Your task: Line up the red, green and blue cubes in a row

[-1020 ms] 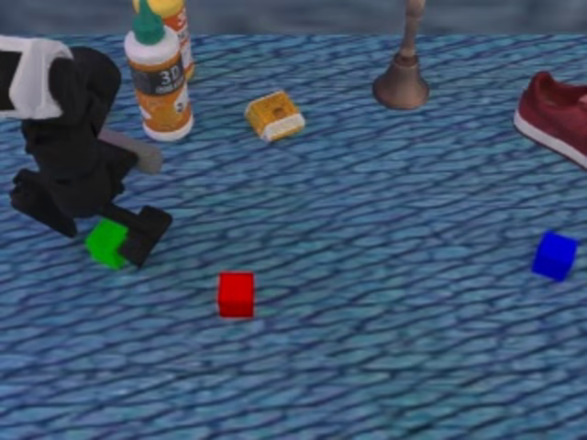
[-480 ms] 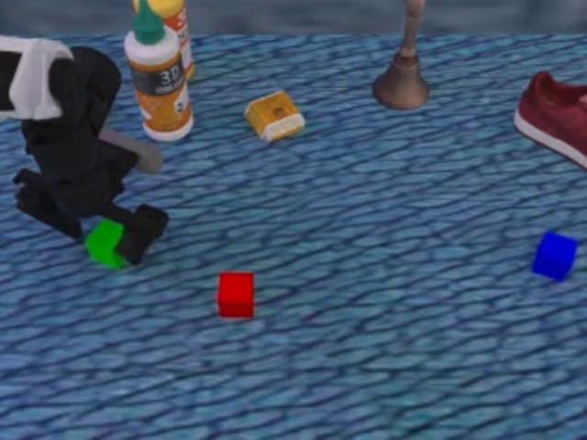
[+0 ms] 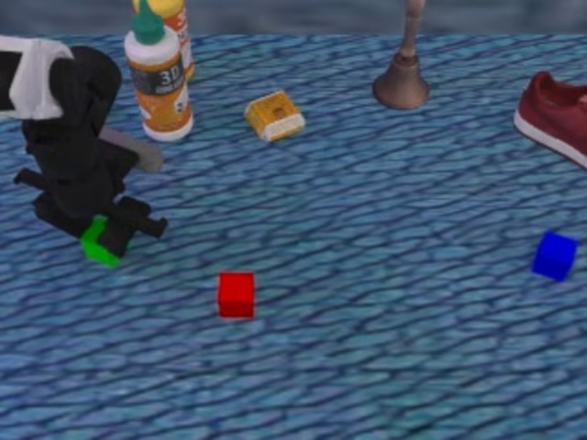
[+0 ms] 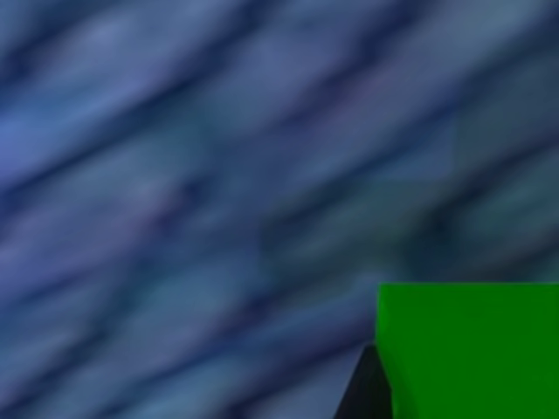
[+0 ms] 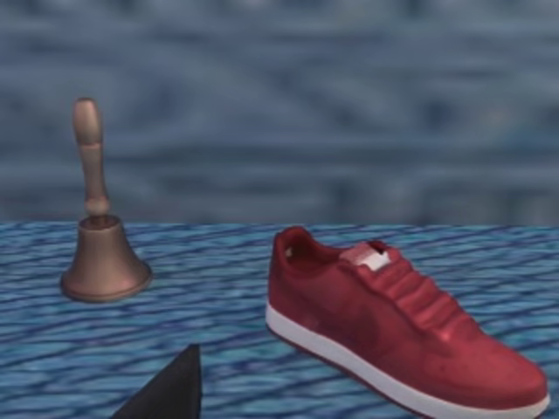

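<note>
The green cube (image 3: 94, 247) lies at the table's left, mostly covered by my left gripper (image 3: 105, 235), which is shut on it from above. In the left wrist view the green cube (image 4: 472, 349) fills one corner with a dark fingertip (image 4: 367, 394) pressed to its side. Right of it and a little nearer the front edge, the red cube (image 3: 236, 294) rests alone. The blue cube (image 3: 555, 256) sits far off at the right. My right arm is out of the top view; a dark part of its gripper (image 5: 166, 397) shows in the right wrist view.
A white-and-orange bottle (image 3: 158, 82) stands behind the left arm. An orange-yellow block (image 3: 274, 115) and a brown bell (image 3: 401, 82) are at the back. A dark red shoe (image 3: 555, 115) lies at the back right, close before the right wrist camera (image 5: 393, 332).
The left gripper's fingers have drawn together onto the green cube, which now shows less between them. The red and blue cubes have not moved.
</note>
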